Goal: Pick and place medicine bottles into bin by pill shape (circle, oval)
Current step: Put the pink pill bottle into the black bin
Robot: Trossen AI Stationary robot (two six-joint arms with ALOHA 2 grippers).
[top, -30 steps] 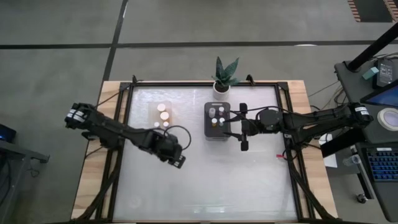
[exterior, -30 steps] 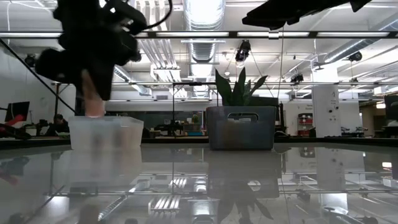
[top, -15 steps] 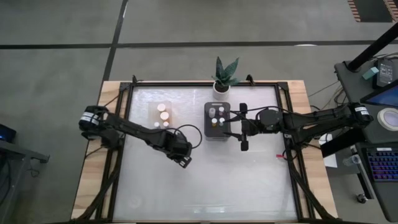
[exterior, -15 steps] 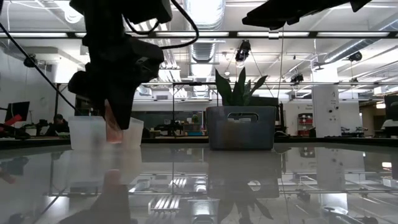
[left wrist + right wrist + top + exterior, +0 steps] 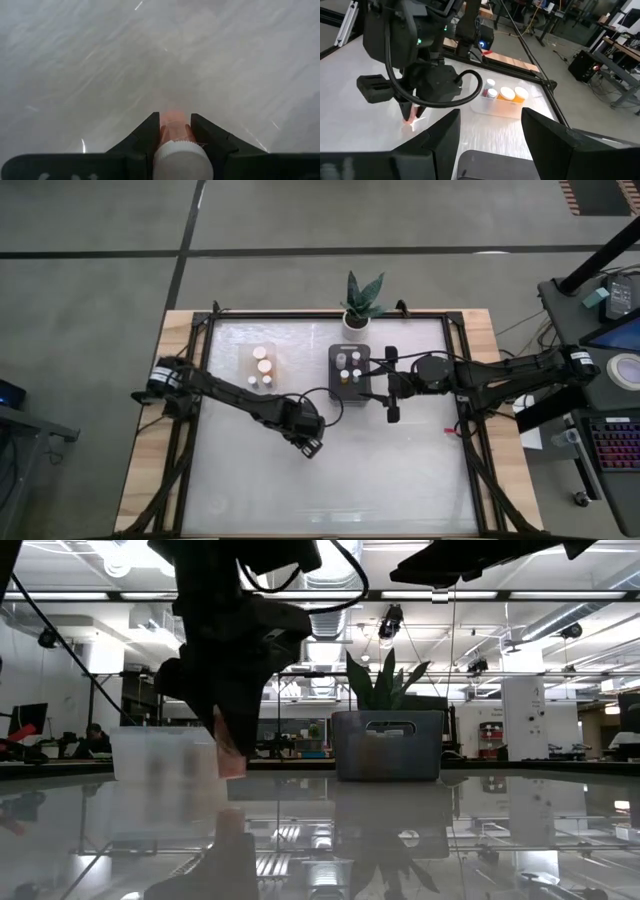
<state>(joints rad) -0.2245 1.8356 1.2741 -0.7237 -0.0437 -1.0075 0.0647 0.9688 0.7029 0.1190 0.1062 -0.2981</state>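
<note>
The left gripper (image 5: 172, 131), clamped on a pinkish medicine bottle (image 5: 175, 125) at the clear bin's (image 5: 262, 366) four o'clock, could drop it if its hold loosens, while the right gripper (image 5: 391, 387) waits open.

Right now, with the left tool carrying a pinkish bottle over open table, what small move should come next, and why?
Probably carry it on toward the dark bin. The left tool is shut on the pinkish bottle above bare glass, between the clear bin and the dark one. The right tool waits open beside that bin.

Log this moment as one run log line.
left gripper: shut on pinkish bottle, above table | right gripper: open, beside grey bin
</note>
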